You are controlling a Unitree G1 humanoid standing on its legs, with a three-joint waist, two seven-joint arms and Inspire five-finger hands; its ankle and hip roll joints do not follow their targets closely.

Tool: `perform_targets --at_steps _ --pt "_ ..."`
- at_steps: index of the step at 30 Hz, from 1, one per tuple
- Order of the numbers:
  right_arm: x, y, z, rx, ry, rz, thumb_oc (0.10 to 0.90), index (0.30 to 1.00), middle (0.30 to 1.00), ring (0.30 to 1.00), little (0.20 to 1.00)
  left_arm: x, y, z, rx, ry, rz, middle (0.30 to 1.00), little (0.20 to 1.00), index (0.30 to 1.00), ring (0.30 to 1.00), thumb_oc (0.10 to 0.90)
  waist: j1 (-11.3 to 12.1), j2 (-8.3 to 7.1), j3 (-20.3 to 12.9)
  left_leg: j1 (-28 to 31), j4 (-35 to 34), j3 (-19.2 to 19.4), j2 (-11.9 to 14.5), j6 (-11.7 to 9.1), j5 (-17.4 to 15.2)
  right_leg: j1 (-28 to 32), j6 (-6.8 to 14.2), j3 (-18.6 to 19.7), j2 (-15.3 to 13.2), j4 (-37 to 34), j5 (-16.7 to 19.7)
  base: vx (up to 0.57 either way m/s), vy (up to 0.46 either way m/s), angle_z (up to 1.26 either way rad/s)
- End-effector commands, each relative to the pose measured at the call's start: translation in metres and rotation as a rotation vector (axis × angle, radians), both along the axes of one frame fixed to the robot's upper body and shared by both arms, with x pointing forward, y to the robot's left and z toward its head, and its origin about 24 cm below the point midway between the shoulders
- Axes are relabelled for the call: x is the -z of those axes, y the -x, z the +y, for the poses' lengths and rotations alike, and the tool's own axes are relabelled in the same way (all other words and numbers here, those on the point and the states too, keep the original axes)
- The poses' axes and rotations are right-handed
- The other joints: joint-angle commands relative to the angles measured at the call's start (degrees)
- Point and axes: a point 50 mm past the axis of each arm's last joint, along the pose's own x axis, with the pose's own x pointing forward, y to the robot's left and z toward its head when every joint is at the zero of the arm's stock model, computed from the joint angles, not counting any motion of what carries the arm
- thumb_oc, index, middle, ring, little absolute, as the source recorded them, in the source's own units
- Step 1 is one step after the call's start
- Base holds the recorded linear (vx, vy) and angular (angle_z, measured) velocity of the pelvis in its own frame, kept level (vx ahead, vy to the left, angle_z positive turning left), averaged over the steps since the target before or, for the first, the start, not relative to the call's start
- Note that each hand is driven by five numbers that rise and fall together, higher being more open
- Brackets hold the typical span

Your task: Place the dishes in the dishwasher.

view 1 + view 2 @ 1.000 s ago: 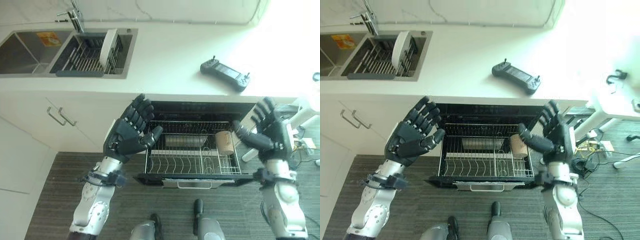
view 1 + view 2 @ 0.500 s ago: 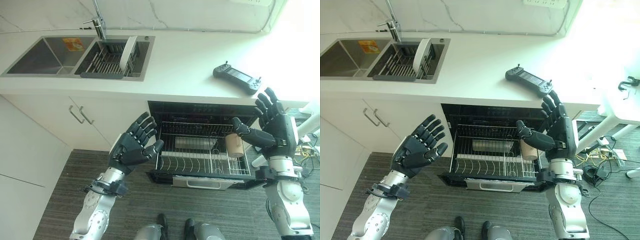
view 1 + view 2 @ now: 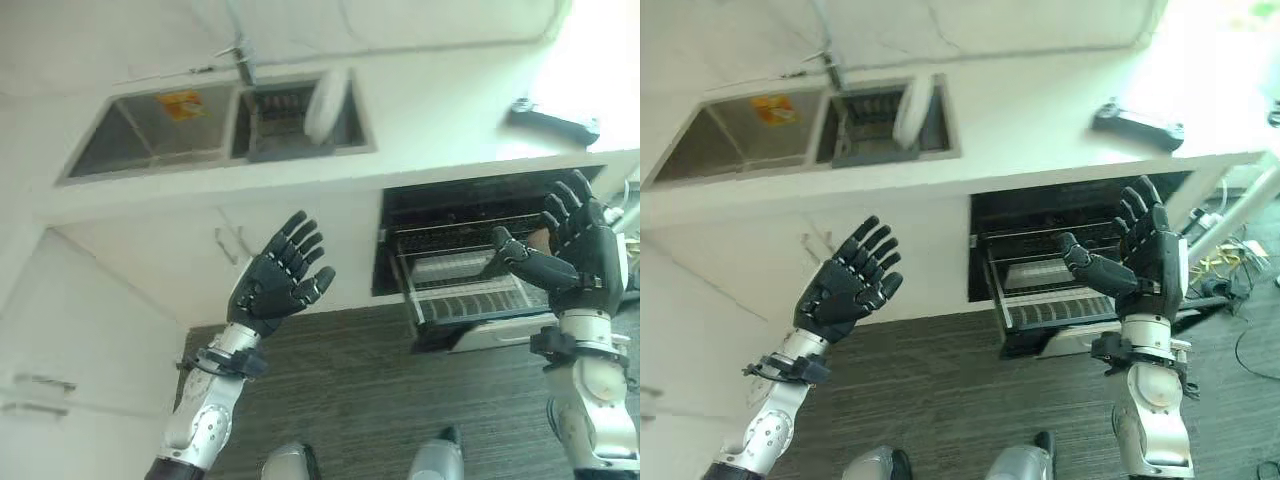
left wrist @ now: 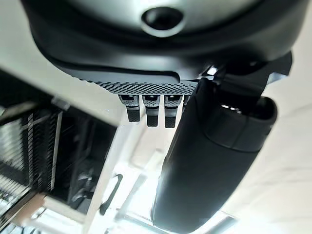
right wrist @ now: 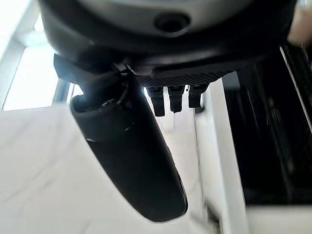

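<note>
A white plate stands on edge in a dark drying rack inside the right basin of the sink. Below the counter on the right, the dishwasher's wire rack is pulled out. My left hand is raised in front of the white cabinets, fingers spread, holding nothing. My right hand is raised in front of the pulled-out rack, open too and empty. Both hands are in front of the counter and far from the plate.
The left sink basin and a faucet sit at the back of the white counter. A dark handheld controller lies on the counter at the right. Cabinet handles show beneath the sink. Dark wood-pattern floor lies below.
The whole picture has swung, so the camera has moved: sink and dishwasher now sit further right and tilted. Both hands stay raised, open and empty.
</note>
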Motion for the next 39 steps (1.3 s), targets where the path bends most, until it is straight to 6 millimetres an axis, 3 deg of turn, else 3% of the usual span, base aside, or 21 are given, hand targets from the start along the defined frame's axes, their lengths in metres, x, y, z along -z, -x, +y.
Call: perform_targets --at_steps 1,2,3,4,5,6,10,15,21,24,26,28,30,31,32,33,36,39 --pt "-0.05 -0.004 0.006 -0.034 0.121 -0.227 0.8 0.9 0.9 0.9 0.9 -0.047 0.009 0.004 0.001 0.03 -0.239 0.9 0.9 0.9 0.9 0.8 2.5 1.18 -1.8 14.1 -21.2 -4.5 4.8 -6.9 6.2 3.7 8.4 -8.8 3.0 2.5 -5.9 0.06 0.92 0.47" --pt "-0.047 -0.009 0.014 -0.054 0.114 -0.218 0.8 0.9 0.9 0.9 0.9 -0.048 0.01 0.007 -0.013 -0.002 -0.236 0.9 0.9 0.9 0.9 0.8 3.9 1.08 -1.7 14.5 -21.2 -2.4 4.6 -6.0 5.4 4.2 8.9 -12.7 2.5 2.5 -5.0 0.05 0.646 -0.42" --pt "-0.045 -0.011 0.018 -0.073 0.1 -0.212 0.8 0.9 0.9 0.9 0.9 -0.05 0.01 0.007 -0.012 -0.037 -0.252 0.9 0.9 0.9 0.9 0.8 4.2 1.35 -1.8 14.7 -21.2 -1.9 4.9 -5.5 5.2 4.9 8.4 -13.9 5.1 2.5 -6.9 0.05 0.478 -0.93" --pt "-0.043 -0.008 0.016 -0.067 0.107 -0.199 0.8 0.9 0.9 0.9 0.9 -0.06 0.011 0.0 0.017 -0.122 -0.334 0.9 0.9 0.9 0.9 0.8 3.0 0.82 -2.6 13.3 -21.2 -2.9 3.7 -5.0 5.5 3.8 6.3 -11.0 12.7 2.5 -14.5 0.03 0.315 -0.54" --pt "-0.044 -0.007 0.015 -0.072 0.121 -0.196 0.8 0.9 0.9 0.9 0.9 -0.068 0.014 -0.004 0.006 -0.173 -0.388 0.9 0.9 0.9 0.9 0.8 2.9 -0.29 -2.5 13.3 -21.2 -1.9 3.1 -5.0 5.4 2.4 6.0 -11.7 14.3 2.5 -16.4 0.02 0.158 0.23" --pt "-0.044 -0.005 0.012 -0.078 0.106 -0.2 0.8 0.9 0.9 0.9 0.9 -0.072 0.013 -0.006 -0.001 -0.202 -0.411 0.9 0.9 0.9 0.9 0.8 2.3 -1.28 -2.4 13.2 -21.2 -1.8 2.4 -4.9 5.0 0.1 6.1 -10.1 15.8 2.5 -17.1 0.01 0.004 0.28" --pt "-0.044 -0.004 0.01 -0.105 0.101 -0.209 0.8 0.9 0.9 0.9 0.9 -0.074 0.012 -0.008 -0.005 -0.249 -0.419 0.9 0.9 0.9 0.9 0.8 1.8 -2.44 -2.4 13.3 -21.2 -2.0 1.7 -4.2 4.3 -2.3 6.2 -8.4 17.4 2.5 -16.7 0.02 -0.12 0.0" --pt "-0.046 -0.007 0.013 -0.122 0.085 -0.222 0.8 0.9 0.9 0.9 0.9 -0.074 0.013 -0.012 0.009 -0.276 -0.42 0.9 0.9 0.9 0.9 0.8 2.3 -2.56 -3.0 13.6 -21.2 -1.4 2.4 -4.2 4.4 -1.7 5.5 -8.1 18.8 2.5 -19.8 0.05 -0.224 0.12" --pt "-0.048 -0.012 0.017 -0.143 0.086 -0.217 0.8 0.9 0.9 0.9 0.9 -0.073 0.014 -0.014 0.001 -0.275 -0.424 0.9 0.9 0.9 0.9 0.8 1.3 -1.47 -4.1 14.5 -21.2 -0.2 5.4 -6.3 5.9 -0.5 2.3 -6.4 22.1 2.5 -22.9 0.08 -0.312 0.08" --pt "-0.046 -0.012 0.017 -0.168 0.065 -0.212 0.8 0.9 0.9 0.9 0.9 -0.071 0.014 -0.015 -0.013 -0.272 -0.432 0.9 0.9 0.9 0.9 0.8 0.3 -1.24 -4.3 16.2 -21.2 0.0 5.6 -7.6 7.1 -0.6 0.9 -4.4 24.2 2.5 -23.5 0.08 -0.381 -0.03" --pt "-0.046 -0.011 0.018 -0.18 0.067 -0.211 0.8 0.9 0.9 0.9 0.9 -0.071 0.013 -0.015 -0.016 -0.267 -0.431 0.9 0.9 0.9 0.9 0.8 0.1 -1.46 -4.2 18.2 -21.2 0.2 4.9 -8.2 11.2 -0.2 0.1 -3.4 24.8 2.5 -23.7 0.1 -0.279 -0.13" --pt "-0.045 -0.01 0.02 -0.185 0.083 -0.21 0.8 0.9 0.9 0.9 0.9 -0.069 0.013 -0.017 -0.011 -0.269 -0.428 0.9 0.9 0.9 0.9 0.8 0.4 -2.7 -3.6 19.7 -19.4 0.3 4.0 -8.8 16.9 0.6 -1.1 -2.2 24.6 2.5 -23.8 0.12 -0.316 -0.28" --pt "-0.043 -0.008 0.021 -0.202 0.085 -0.208 0.8 0.9 0.9 0.9 0.9 -0.067 0.013 -0.02 -0.004 -0.269 -0.422 0.9 0.9 0.9 0.9 0.8 0.2 -2.94 -2.8 16.7 -11.4 1.1 4.2 -9.0 17.7 1.5 -2.0 -2.0 25.0 2.5 -23.9 0.09 -0.252 -0.34" --pt "-0.043 -0.007 0.022 -0.2 0.083 -0.208 0.8 0.9 0.9 0.9 0.9 -0.066 0.012 -0.022 0.005 -0.272 -0.419 0.9 0.9 0.9 0.9 0.8 0.3 -2.97 -2.6 15.2 -11.0 0.7 3.7 -8.7 17.2 1.8 -1.9 -2.1 25.0 2.5 -23.9 0.08 -0.141 -0.15" --pt "-0.042 -0.007 0.023 -0.2 0.077 -0.205 0.8 0.9 0.9 0.9 0.9 -0.065 0.012 -0.023 0.013 -0.278 -0.418 0.9 0.9 0.9 0.9 0.8 0.4 -2.85 -2.3 14.2 -13.1 0.1 2.5 -7.8 16.0 2.2 -1.6 -1.8 25.2 2.5 -24.0 0.15 -0.056 -0.08" --pt "-0.041 -0.009 0.026 -0.209 0.071 -0.198 0.8 0.9 0.9 0.9 0.9 -0.062 0.014 -0.022 0.019 -0.277 -0.407 0.9 0.9 0.9 0.9 0.8 0.8 -2.25 -2.1 14.5 -19.8 0.2 0.7 -7.0 15.8 2.8 -0.9 -1.4 25.7 2.5 -24.5 0.19 0.012 -0.11" --pt "-0.038 -0.014 0.033 -0.23 0.071 -0.184 0.8 0.9 0.9 0.9 0.9 -0.059 0.014 -0.023 0.008 -0.273 -0.396 0.9 0.9 0.9 0.9 0.8 1.2 0.52 -1.5 7.9 -21.2 -1.2 2.7 -7.5 14.2 4.3 -0.6 -1.1 28.7 2.5 -26.0 0.16 0.088 -0.18" --pt "-0.04 -0.013 0.035 -0.264 0.08 -0.197 0.8 0.9 0.9 0.9 0.9 -0.06 0.016 -0.022 -0.017 -0.27 -0.411 0.9 0.9 0.9 0.9 0.8 2.2 2.23 -1.2 0.6 -21.2 -5.6 3.4 -8.8 17.0 6.9 -1.0 0.3 31.4 2.5 -28.0 0.19 0.079 -0.04"
